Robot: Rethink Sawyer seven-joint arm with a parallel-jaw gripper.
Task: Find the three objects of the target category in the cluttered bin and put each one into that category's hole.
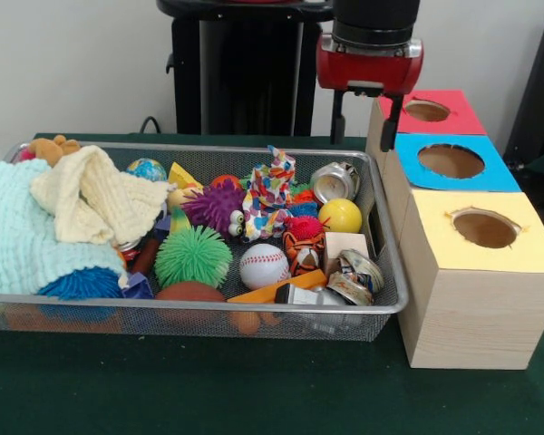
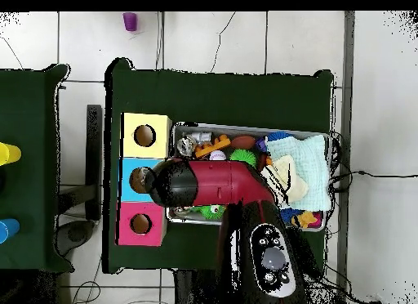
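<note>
The bin [image 1: 254, 307] is a silver wire mesh basket full of clutter: crushed cans [image 1: 334, 181] [image 1: 358, 272], a baseball [image 1: 264, 265], a yellow ball [image 1: 341, 216], a green spiky ball [image 1: 193, 256], a purple fuzzy toy [image 1: 213, 207] and cloths [image 1: 14, 227]. My gripper [image 1: 364, 125] hangs open and empty above the bin's right edge, beside the blue-topped box. In the overhead view the arm's head [image 2: 175, 185] hides the gripper and lies over the bin's edge [image 2: 245, 127] next to the blue box [image 2: 128, 168].
Three wooden boxes with round holes stand in a row right of the bin: red top, blue top [image 1: 499, 177], yellow top [image 1: 526, 254]. A cream cloth [image 1: 95, 199] and a plush toy [image 1: 50, 148] lie at the bin's left end. Green cloth [image 1: 254, 390] covers the table.
</note>
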